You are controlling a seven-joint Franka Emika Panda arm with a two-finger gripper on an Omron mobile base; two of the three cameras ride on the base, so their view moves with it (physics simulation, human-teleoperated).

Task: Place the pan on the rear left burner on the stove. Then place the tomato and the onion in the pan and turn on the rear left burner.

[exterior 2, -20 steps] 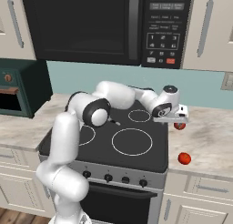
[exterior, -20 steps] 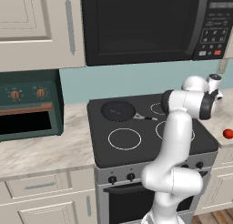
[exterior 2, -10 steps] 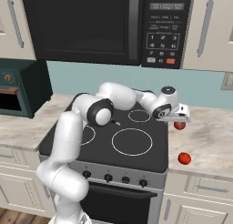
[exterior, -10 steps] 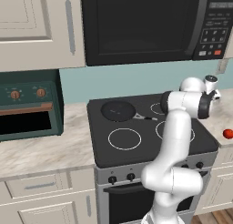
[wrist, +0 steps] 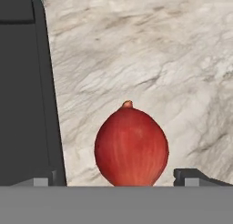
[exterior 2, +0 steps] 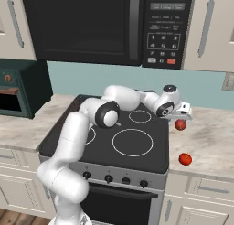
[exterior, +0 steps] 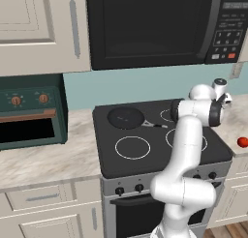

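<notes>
Gripper (exterior 2: 184,113) fingers stand spread wide with nothing between them, hanging just over the red onion (exterior 2: 180,124) on the marble counter (exterior 2: 215,137) off the right edge of the stove (exterior 2: 151,160). From where I stand at the right base side, the onion sits at about three o'clock from the rear right ring, and the tomato (exterior 2: 185,159) lies well apart from it, nearer the counter's front edge at roughly five o'clock. Looking along the hand, the onion (wrist: 131,148) lies low and centred between the two finger tips, its pointed stem end toward twelve o'clock, the stove's dark edge at nine o'clock. From the left side, the pan (exterior: 126,118) already rests on the rear left burner, its thin handle running toward three o'clock across the black glass, and the tomato (exterior: 242,142) shows at the far right of the counter. The onion looks firm, round and smooth-skinned, so I'd judge it light but apt to roll or squirt out of a pinch placed off-centre. The safest hold would seem to be across its widest belly, fingers squarely on opposite sides, below the tapering top. It rests alone on bare marble, so nothing crowds the approach.
</notes>
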